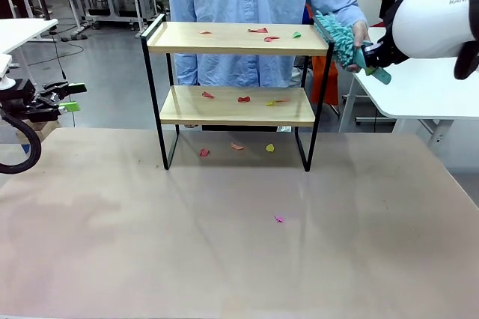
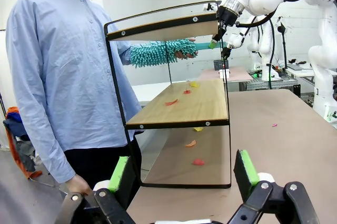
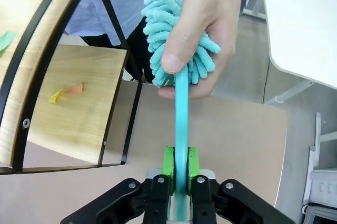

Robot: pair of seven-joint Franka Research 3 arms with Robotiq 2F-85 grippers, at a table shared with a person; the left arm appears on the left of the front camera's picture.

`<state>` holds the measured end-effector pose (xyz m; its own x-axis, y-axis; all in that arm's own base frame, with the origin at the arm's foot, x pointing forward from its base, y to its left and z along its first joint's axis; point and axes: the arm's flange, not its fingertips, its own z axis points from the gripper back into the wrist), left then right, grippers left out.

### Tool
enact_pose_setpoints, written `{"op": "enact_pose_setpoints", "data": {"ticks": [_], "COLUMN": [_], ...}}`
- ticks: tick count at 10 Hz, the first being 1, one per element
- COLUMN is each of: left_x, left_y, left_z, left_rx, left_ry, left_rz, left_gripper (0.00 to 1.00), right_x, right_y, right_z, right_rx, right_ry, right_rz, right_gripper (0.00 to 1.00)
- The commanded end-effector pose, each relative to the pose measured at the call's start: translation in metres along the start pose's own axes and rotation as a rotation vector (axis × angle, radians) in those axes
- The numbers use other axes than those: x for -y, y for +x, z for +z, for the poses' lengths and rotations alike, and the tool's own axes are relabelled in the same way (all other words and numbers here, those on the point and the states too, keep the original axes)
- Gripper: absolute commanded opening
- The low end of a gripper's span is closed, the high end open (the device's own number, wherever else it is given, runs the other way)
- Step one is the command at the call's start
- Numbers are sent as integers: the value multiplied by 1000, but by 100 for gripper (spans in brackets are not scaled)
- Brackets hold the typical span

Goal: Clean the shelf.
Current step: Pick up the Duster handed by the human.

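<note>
Right wrist view shows the right gripper (image 3: 179, 163) clenched on the thin teal handle of a duster (image 3: 180, 113). A person's hand (image 3: 202, 34) just ahead of the fingertips holds the fluffy end.

The risk, as I judge it, is that both grip one tool. If the arm pulls off before the hand lets go, the slim handle could slip or twist between the pads. A tilted duster would then miss the scraps or knock the frame.

The left gripper (image 2: 182, 172) hangs spread wide and empty, with the shelf (image 2: 179, 108) straight ahead of its jaws. From the right jaws the shelf lies ahead and off to one side.

The shelf is two pale wooden boards in a thin black frame, both dotted with small red, yellow and green paper scraps (image 1: 257, 31). More scraps lie on the table (image 1: 112, 244) beneath.
</note>
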<state>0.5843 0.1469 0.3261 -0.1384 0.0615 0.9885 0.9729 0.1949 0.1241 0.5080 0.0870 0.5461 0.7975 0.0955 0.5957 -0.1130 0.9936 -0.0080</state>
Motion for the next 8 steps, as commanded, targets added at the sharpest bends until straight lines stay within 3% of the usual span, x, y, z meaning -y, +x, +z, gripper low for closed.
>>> {"op": "enact_pose_setpoints", "data": {"ticks": [1,3,4,8], "left_x": [0,0,0,0], "left_y": [2,2,2,2], "left_z": [0,0,0,0], "left_rx": [-7,-7,-7,-7], "left_ry": [-10,-10,-10,-10], "left_rz": [-11,-11,-11,-11], "left_gripper": [100,100,100,100], "right_x": [-8,-2,2,2], "right_y": [0,0,-2,-2], "right_z": [3,10,0,0], "right_rx": [-20,9,-14,-14], "right_ry": [-67,-64,-24,-24], "right_rz": [-60,-163,-43,-43], "right_gripper": [0,0,8,8]}}
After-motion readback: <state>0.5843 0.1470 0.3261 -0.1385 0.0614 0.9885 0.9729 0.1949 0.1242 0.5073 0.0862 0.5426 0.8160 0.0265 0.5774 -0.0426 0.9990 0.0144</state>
